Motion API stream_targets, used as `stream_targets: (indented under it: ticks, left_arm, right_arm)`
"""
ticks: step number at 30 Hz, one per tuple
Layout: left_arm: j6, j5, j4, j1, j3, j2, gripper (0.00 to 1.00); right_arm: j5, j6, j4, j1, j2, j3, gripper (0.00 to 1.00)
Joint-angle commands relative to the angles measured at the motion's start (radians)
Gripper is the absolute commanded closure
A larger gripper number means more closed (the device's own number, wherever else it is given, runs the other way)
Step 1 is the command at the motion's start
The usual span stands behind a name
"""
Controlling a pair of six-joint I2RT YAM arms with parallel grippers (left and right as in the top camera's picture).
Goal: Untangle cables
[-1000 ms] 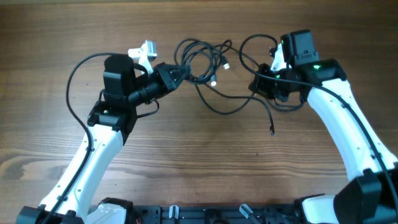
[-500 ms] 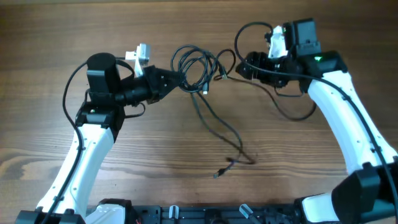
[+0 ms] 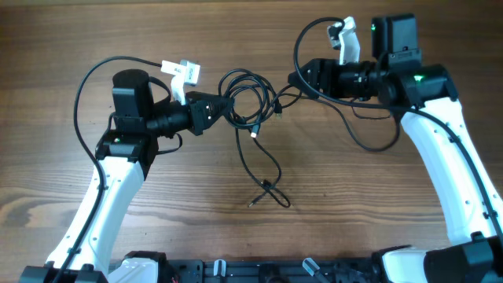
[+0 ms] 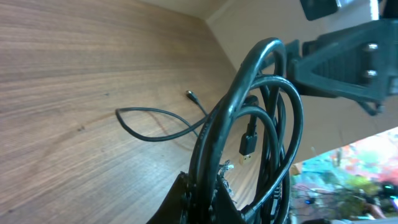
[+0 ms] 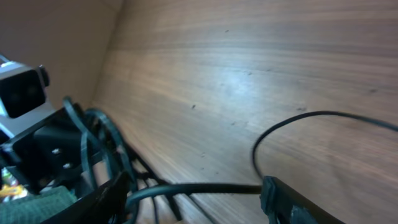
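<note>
Wooden table (image 3: 354, 204) is below the raised cables (image 4: 217, 118) near its middle. Left gripper (image 3: 225, 104) is clamping tight on the looped bunch, while right gripper (image 3: 297, 79) is gaping wide, one cord crossing its gap.

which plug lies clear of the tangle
The plug ending the loose strand below the bunch in the overhead view; the others sit within the bunch.
</note>
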Motion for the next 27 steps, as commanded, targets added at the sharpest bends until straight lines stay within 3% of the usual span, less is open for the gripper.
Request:
stream_targets:
  ticks: [1,4,8,13,14,18,23,24,27]
  left_arm:
    - [0.039,-0.024,0.004,0.003,0.009,-0.010,0.96]
    - [0.037,-0.023,0.015,0.003,0.009,-0.010,0.96]
    - [-0.020,-0.015,0.077,0.003,0.009,-0.010,0.96]
    - [-0.023,-0.029,0.084,0.006,0.009,-0.010,0.96]
    - [-0.027,-0.048,0.084,0.011,0.009,-0.010,0.96]
    - [-0.164,-0.168,0.124,0.035,0.009,-0.010,0.96]
    - [-0.311,-0.185,0.253,0.055,0.009,-0.010,0.96]
    - [-0.315,-0.179,0.251,0.056,0.009,-0.010,0.96]
    - [-0.175,-0.016,0.246,0.056,0.009,-0.010,0.96]
  right_arm:
    - [-0.008,0.032,-0.002,0.058,-0.021,0.018,0.30]
    - [0.113,0.045,-0.025,0.091,0.002,0.018,0.37]
    - [0.114,0.005,-0.026,0.104,0.095,0.017,0.48]
    - [0.092,0.006,-0.021,0.104,0.120,0.017,0.92]
    - [0.074,0.007,-0.026,0.104,0.120,0.017,0.96]
    - [0.013,0.048,-0.097,0.117,0.120,0.017,0.95]
    - [0.069,0.032,-0.143,0.179,0.120,0.017,0.95]
    - [0.069,0.031,-0.131,0.179,0.120,0.018,0.95]
    - [0.066,-0.042,-0.085,0.156,0.094,0.062,0.90]
